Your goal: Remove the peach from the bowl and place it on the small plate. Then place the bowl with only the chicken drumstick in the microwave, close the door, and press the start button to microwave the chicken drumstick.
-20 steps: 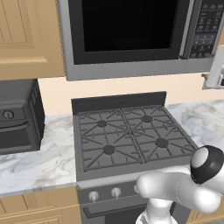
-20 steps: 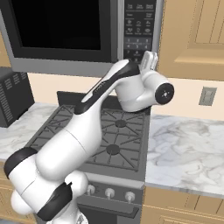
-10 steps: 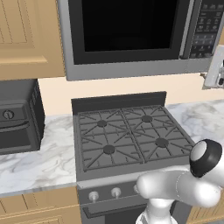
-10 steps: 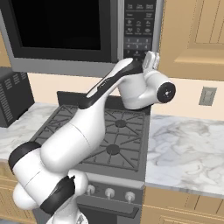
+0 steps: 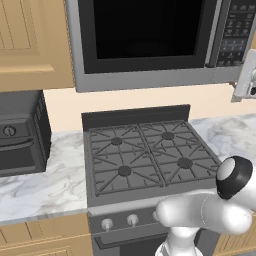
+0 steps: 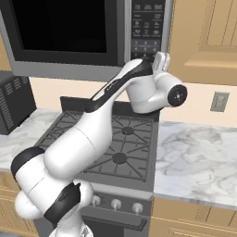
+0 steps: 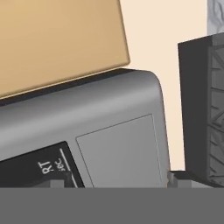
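rising over the dark cast-iron gas stove, the white two-finger gripper sits at the large grey steel microwave's dark keypad strip; door shut. jaw spread cannot be judged; nothing visibly held.

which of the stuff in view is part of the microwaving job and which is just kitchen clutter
Job:
- large grey steel microwave
- its wide closed door with the dark window
- tall dark keypad strip
- robot's pincer, at the keypad

Lying about:
- squat black toaster oven
- dark gas stove
- marble counter
- tan wooden cabinets
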Motion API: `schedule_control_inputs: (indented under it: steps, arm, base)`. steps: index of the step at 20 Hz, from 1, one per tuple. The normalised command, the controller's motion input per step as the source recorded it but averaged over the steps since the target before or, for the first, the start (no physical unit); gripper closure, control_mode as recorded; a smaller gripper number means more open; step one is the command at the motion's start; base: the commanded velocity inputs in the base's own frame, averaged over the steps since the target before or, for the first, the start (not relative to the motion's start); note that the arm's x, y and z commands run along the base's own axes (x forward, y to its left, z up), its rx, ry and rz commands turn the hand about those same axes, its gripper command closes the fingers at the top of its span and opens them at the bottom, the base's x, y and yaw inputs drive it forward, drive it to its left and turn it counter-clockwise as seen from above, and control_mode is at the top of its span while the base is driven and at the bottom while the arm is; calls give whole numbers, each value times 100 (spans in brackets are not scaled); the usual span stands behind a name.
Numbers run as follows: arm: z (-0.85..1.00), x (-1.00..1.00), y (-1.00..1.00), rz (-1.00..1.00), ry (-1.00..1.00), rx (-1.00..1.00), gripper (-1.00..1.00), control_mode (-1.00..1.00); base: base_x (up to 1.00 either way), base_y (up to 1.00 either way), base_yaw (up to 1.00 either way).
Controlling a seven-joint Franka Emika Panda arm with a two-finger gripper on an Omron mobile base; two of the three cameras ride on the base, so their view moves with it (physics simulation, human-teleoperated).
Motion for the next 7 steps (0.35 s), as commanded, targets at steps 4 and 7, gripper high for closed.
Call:
schedule_control_inputs:
  steps: [4, 7]
  arm:
    - [-5, 19, 0, 0, 0, 0, -100, -100]
    - [-6, 25, 0, 0, 0, 0, -100, -100]
  base:
    - [0, 0, 0]
    - [0, 0, 0]
